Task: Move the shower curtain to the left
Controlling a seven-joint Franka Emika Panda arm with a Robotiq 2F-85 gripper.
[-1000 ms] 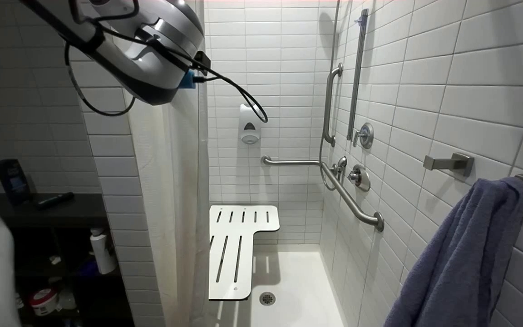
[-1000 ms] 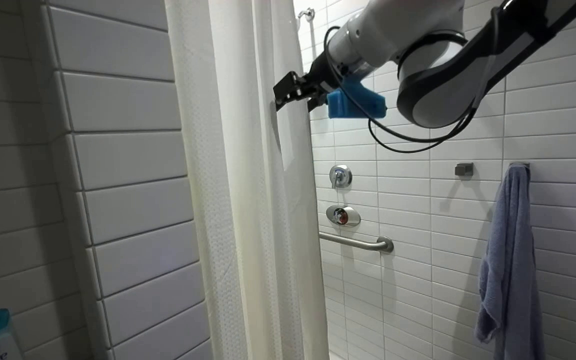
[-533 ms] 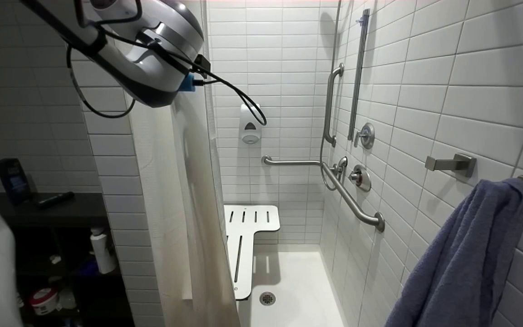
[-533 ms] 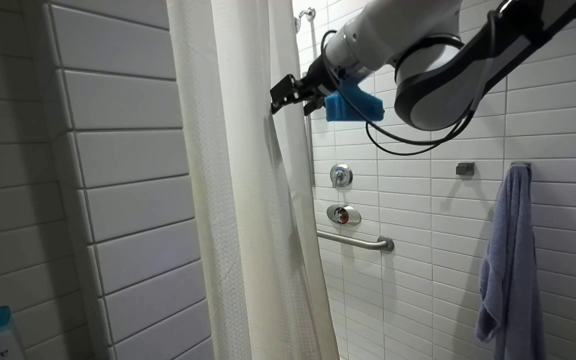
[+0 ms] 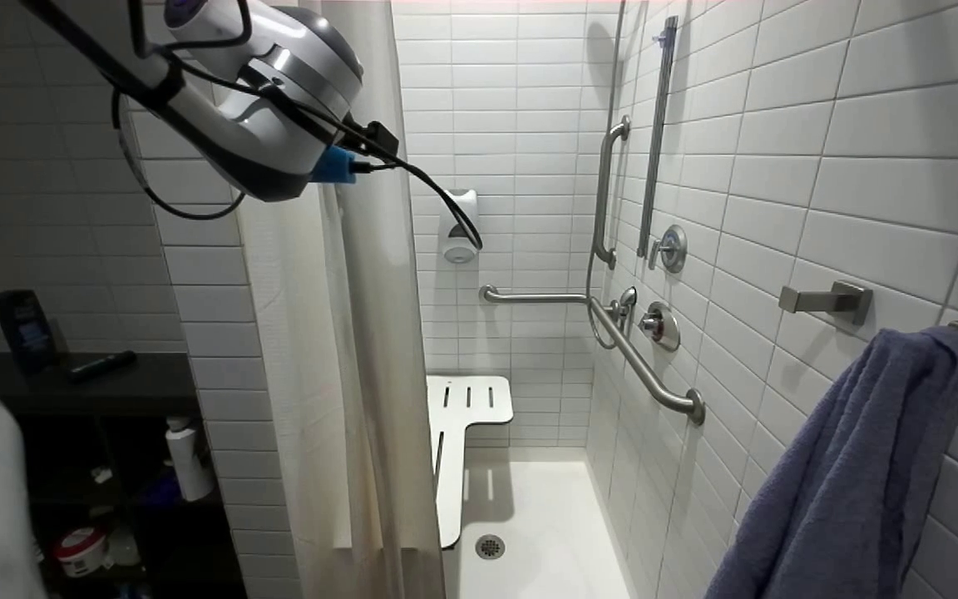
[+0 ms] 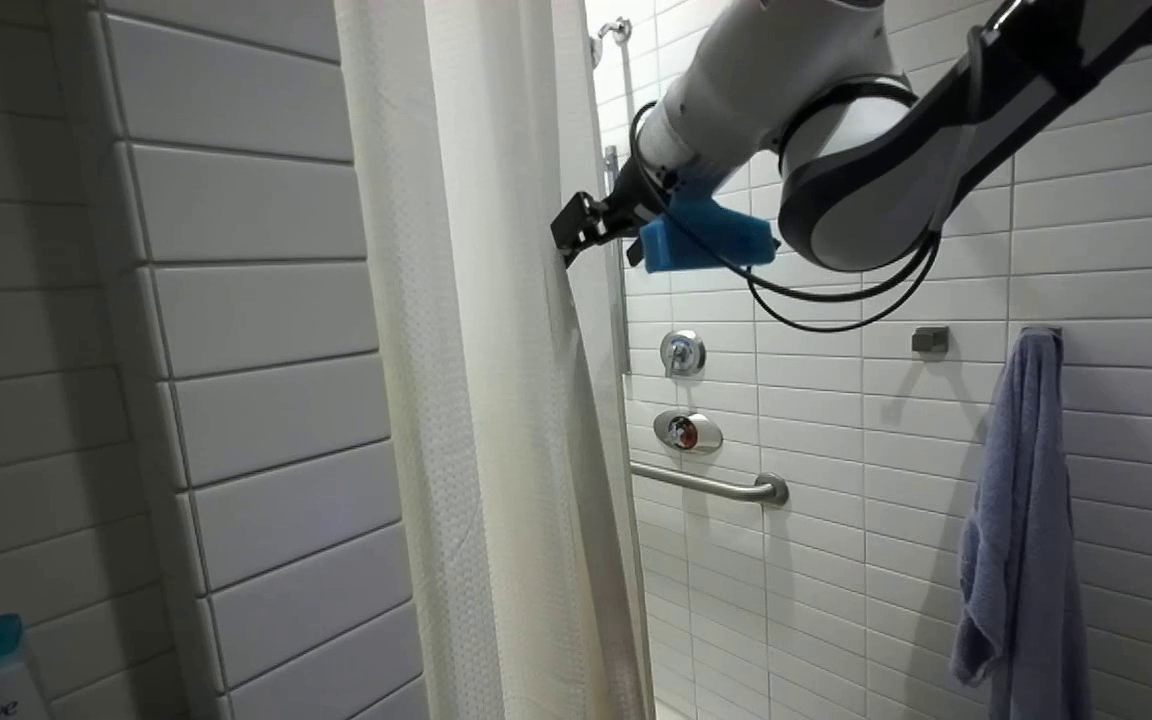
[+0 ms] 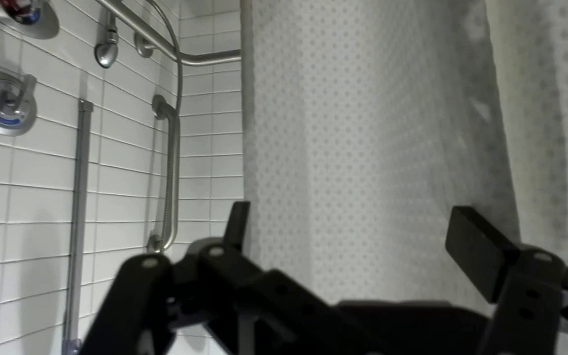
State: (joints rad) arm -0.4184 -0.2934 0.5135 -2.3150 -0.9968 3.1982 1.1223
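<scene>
Your curtain [image 5: 342, 366] hangs beside the tiled wall [image 5: 217, 341] at left, its edge covering more of the seat [image 5: 452, 457] than a second ago, so you seem to be losing ground. The wrist view shows your gripper [image 7: 350, 212] spread wide, gripping nothing, curtain across its gap; in an exterior view your arm [image 5: 259, 137] mostly hides that.

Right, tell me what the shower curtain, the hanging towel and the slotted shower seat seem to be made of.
Shower curtain: matte fabric, probably polyester; it falls in soft folds with a dotted texture.
Hanging towel: likely cotton terry; the surface looks fuzzy and shineless.
Slotted shower seat: smooth, perhaps rigid plastic; a flat white panel with clean slots.
</scene>
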